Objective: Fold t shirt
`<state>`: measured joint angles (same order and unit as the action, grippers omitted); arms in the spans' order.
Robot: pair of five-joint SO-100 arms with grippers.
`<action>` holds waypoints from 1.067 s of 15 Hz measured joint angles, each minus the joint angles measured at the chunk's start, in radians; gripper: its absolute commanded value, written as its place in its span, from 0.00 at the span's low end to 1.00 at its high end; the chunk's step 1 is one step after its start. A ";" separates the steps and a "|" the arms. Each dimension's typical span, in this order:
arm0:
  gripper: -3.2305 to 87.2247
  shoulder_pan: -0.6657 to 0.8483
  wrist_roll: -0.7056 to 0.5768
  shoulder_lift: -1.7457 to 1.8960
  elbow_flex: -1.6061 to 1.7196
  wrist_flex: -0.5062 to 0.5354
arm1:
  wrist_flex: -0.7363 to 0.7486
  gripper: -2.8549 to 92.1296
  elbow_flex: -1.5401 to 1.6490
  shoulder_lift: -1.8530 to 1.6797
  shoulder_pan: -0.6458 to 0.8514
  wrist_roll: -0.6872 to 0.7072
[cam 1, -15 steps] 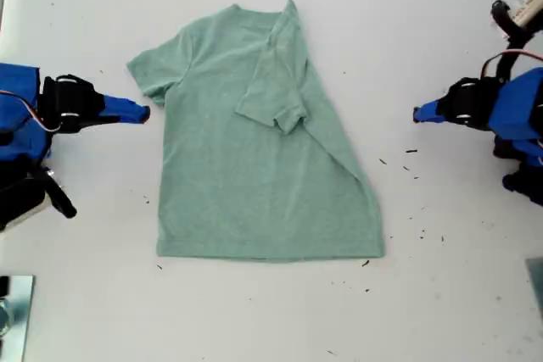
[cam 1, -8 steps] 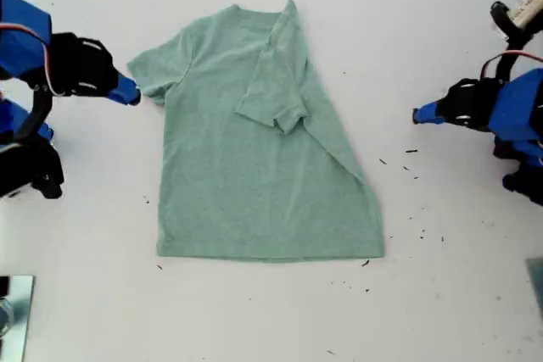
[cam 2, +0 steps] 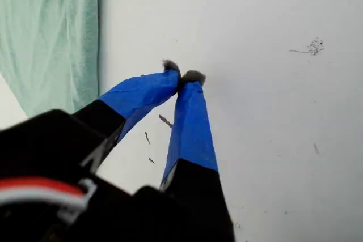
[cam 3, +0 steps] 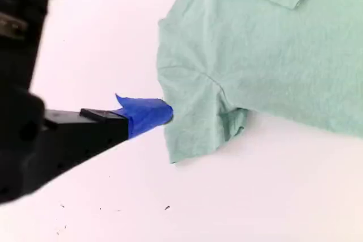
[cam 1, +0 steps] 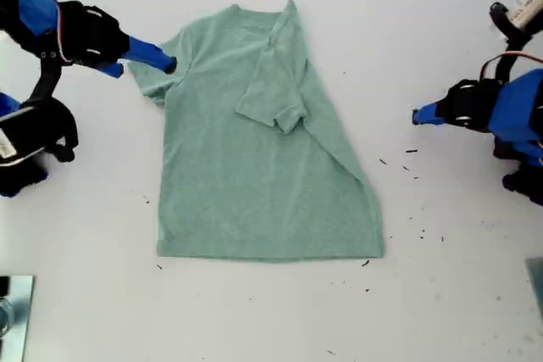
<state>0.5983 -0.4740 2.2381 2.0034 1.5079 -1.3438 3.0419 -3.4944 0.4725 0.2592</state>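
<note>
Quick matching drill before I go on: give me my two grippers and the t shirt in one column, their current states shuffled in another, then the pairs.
Things:
1. my first gripper
2. my second gripper
3. t shirt

States:
A. lying flat, folded sleeve resting on the chest
B. open, at the spread sleeve
C. shut, over the bare table, apart from the cloth

Pairs: 1-C, 2-B, 3-A
</note>
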 measured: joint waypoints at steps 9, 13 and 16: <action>0.35 0.336 -0.144 -0.357 0.304 -0.443 | 0.000 0.06 0.000 0.000 -0.015 0.028; 0.03 0.319 -0.144 -0.474 0.291 -0.522 | 0.000 0.06 0.000 0.000 -0.026 0.031; 0.03 0.288 -0.144 -0.380 0.264 -0.483 | 0.000 0.06 0.000 0.000 -0.026 0.031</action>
<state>0.8866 -0.6182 1.8577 2.2672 1.0247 -1.3438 3.0419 -3.4944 0.4464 0.2899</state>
